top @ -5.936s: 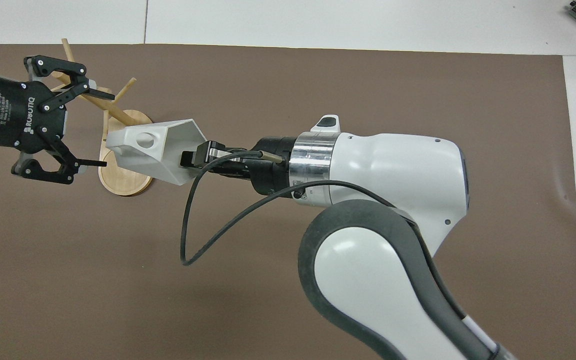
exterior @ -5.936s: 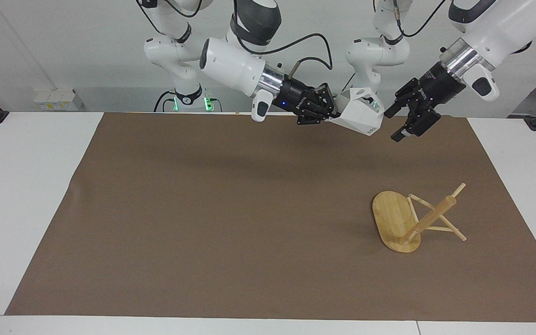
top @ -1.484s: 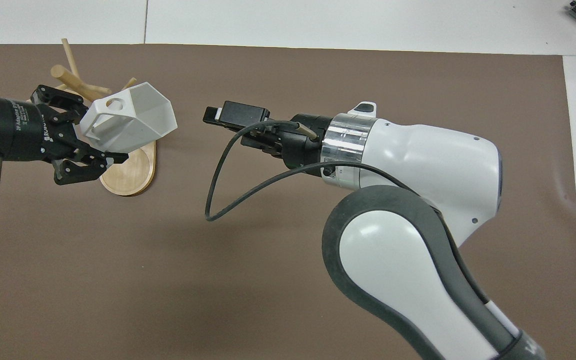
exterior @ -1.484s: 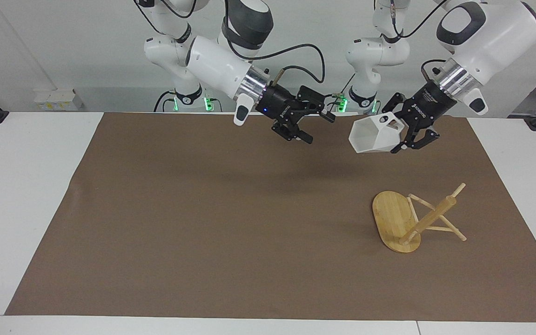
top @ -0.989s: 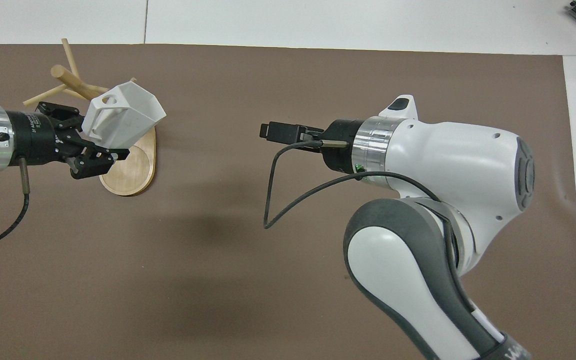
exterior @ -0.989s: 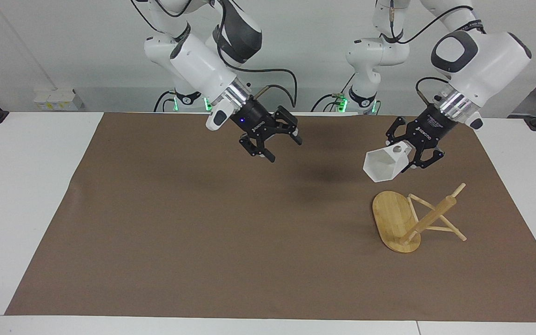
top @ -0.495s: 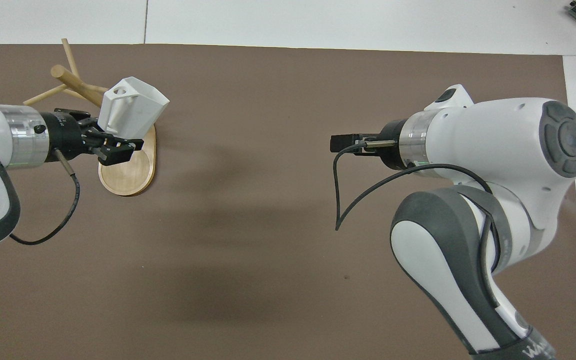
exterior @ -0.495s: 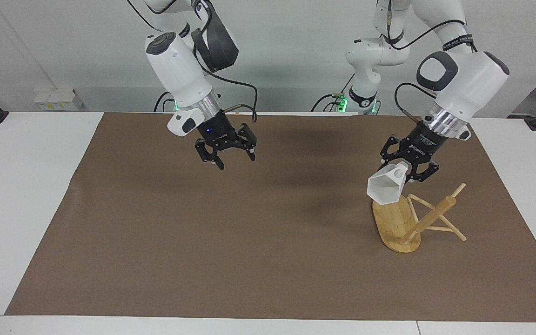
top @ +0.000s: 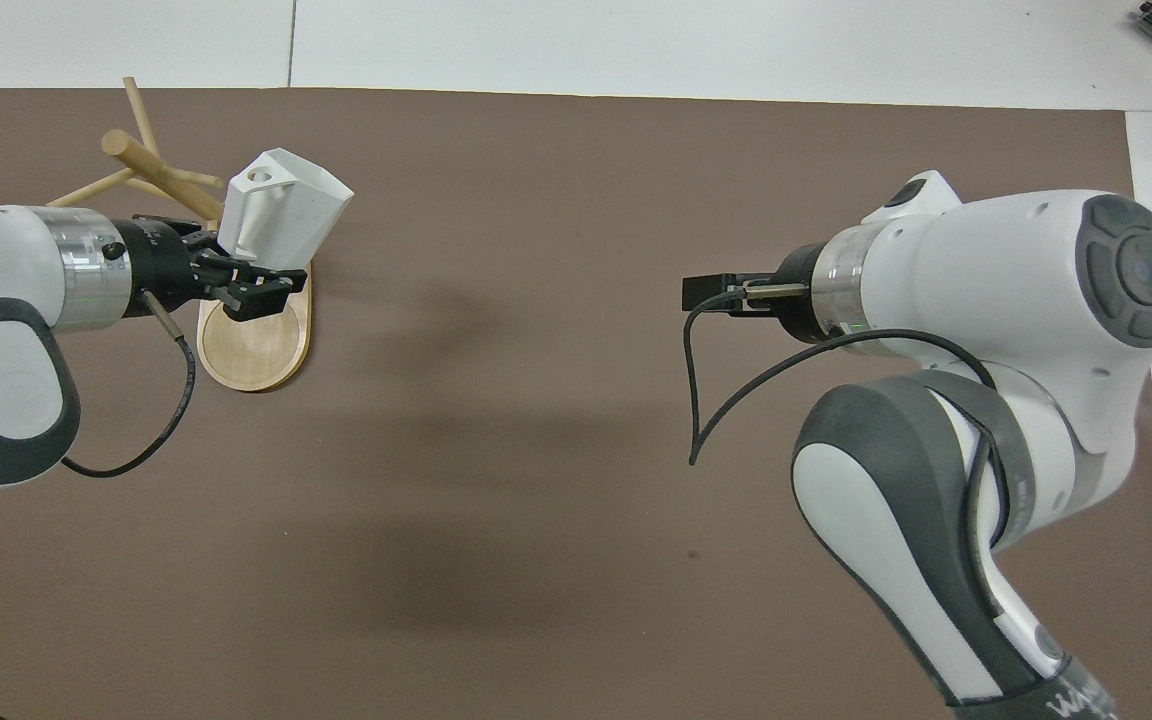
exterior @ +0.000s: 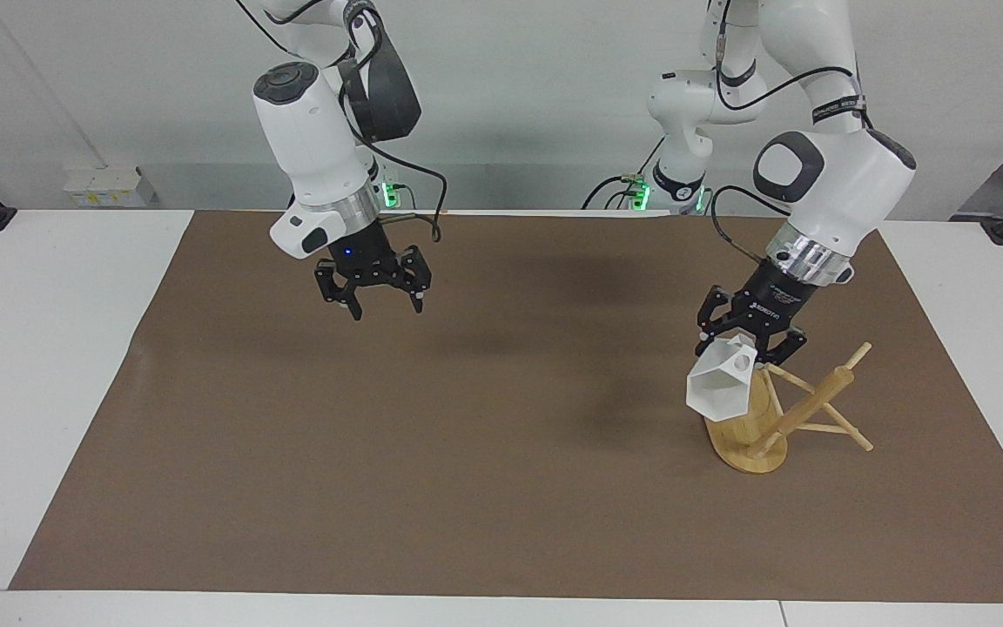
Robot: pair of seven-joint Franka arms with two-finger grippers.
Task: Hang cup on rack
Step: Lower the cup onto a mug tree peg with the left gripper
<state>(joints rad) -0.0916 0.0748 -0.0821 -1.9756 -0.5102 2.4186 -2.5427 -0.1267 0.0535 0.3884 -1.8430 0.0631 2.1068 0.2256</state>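
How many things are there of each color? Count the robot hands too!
White: 1, the cup, held in the left hand over the rack.
Light wood: 1, the rack.
Brown: 1, the mat covering the table.
Black: 2, the left hand and the right hand, which is open over the mat.
Total: 5

**Lighting & pic quality**

You've got bright, even light from above in both views. Soft, blurry arm shadows fall on the brown mat (exterior: 501, 418), darkest beside the rack (exterior: 750, 416). No harsh glare; white arm shells stay readable. Focus is sharp throughout, w/ no obvious edge distortion.
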